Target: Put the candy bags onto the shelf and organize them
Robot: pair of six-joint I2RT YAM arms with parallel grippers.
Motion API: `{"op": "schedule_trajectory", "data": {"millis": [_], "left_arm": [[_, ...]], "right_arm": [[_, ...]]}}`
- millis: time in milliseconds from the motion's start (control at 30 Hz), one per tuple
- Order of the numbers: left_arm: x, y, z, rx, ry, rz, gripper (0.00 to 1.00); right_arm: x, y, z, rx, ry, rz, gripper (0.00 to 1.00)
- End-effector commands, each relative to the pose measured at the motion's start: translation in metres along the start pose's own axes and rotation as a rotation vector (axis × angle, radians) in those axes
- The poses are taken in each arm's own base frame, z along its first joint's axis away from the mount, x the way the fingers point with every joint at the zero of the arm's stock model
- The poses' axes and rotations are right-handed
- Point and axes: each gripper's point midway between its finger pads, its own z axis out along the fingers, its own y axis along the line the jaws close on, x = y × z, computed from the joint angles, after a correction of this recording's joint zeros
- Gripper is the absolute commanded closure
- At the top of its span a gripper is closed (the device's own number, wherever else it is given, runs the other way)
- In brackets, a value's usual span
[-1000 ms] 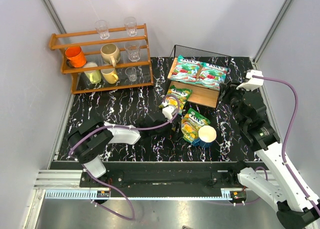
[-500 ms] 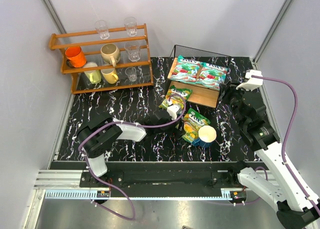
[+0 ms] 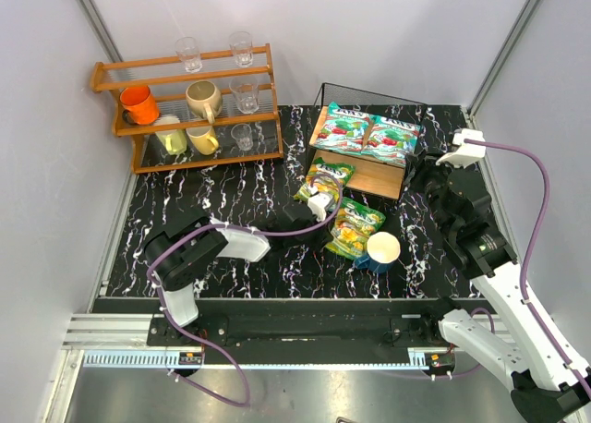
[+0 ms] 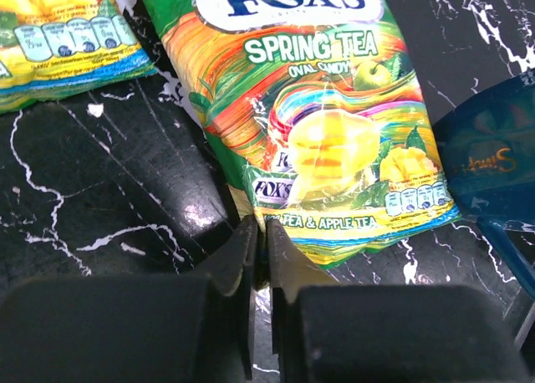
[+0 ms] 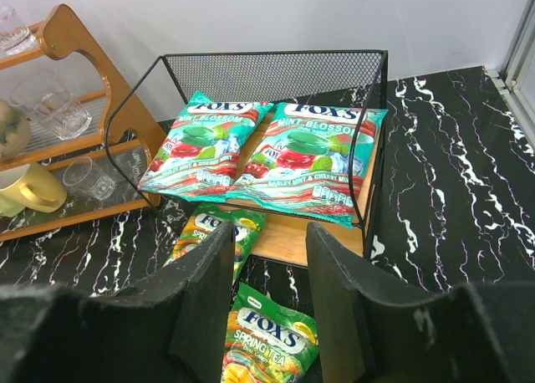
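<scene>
Two teal-green candy bags (image 3: pixel 343 127) (image 3: pixel 392 138) lie side by side on the top board of the shelf (image 3: pixel 369 174). One yellow-green candy bag (image 3: pixel 328 176) lies on the table against the shelf's front, partly under my left wrist. The other yellow-green bag (image 4: pixel 326 124) lies nearer, and my left gripper (image 4: pixel 259 232) is shut on its lower left edge. My right gripper (image 5: pixel 269 232) hovers open and empty to the right of the shelf, looking down at the teal bags (image 5: pixel 201 145) (image 5: pixel 309 153).
A white-and-blue cup (image 3: pixel 380 250) stands right beside the pinched bag, touching its right edge. An orange-brown rack (image 3: pixel 189 109) with mugs and glasses fills the back left. Grey walls close in both sides of the black marbled table.
My left arm reached right to the nearer yellow-green bag and its gripper closed on the bag's edge. The bag turned slightly. The right arm stayed still.
</scene>
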Motion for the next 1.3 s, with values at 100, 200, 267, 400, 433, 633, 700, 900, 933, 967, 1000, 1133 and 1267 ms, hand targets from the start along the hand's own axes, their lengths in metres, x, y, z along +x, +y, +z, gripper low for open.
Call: {"op": "schedule_trajectory", "data": {"millis": [100,200,267,400,433,633,700,900,933,967,1000,1133,1267], "left_arm": [[-0.043,-0.01,0.002,-0.002,-0.056,0.085,1.0],[-0.058,-0.01,0.001,-0.025,-0.063,0.137,1.0],[-0.063,-0.005,-0.001,-0.055,-0.053,0.184,1.0],[-0.095,0.0,-0.007,-0.124,-0.093,0.267,1.0],[-0.096,0.003,-0.008,-0.138,-0.078,0.299,1.0],[-0.127,0.005,-0.006,-0.187,-0.118,0.379,1.0],[-0.139,0.002,-0.004,-0.186,-0.141,0.384,1.0],[-0.159,0.001,0.013,-0.18,-0.161,0.401,1.0],[-0.16,0.001,0.017,-0.178,-0.161,0.402,1.0],[-0.165,0.001,0.021,-0.176,-0.165,0.403,1.0],[-0.166,0.002,0.025,-0.176,-0.164,0.4,1.0],[-0.172,0.007,0.038,-0.167,-0.163,0.387,1.0],[-0.182,0.01,0.049,-0.17,-0.178,0.366,1.0]], "right_arm": [[-0.017,0.0,-0.005,0.005,-0.04,0.009,0.51],[-0.017,0.0,-0.005,0.003,-0.041,0.009,0.52],[-0.016,0.0,-0.005,0.004,-0.038,0.007,0.51],[-0.015,-0.001,-0.005,0.008,-0.039,0.004,0.52],[-0.014,-0.001,-0.004,0.007,-0.036,0.003,0.51],[-0.009,-0.001,-0.002,0.009,-0.028,0.004,0.51],[-0.008,-0.001,-0.002,0.012,-0.026,0.003,0.51],[-0.006,-0.001,0.0,0.013,-0.02,-0.003,0.51],[-0.007,-0.001,0.0,0.014,-0.023,0.0,0.51],[-0.008,-0.002,0.0,0.017,-0.024,-0.003,0.51],[-0.008,-0.001,0.0,0.016,-0.024,-0.005,0.51],[-0.005,-0.002,0.002,0.021,-0.017,-0.013,0.51],[-0.004,-0.002,0.003,0.021,-0.015,-0.014,0.51]]}}
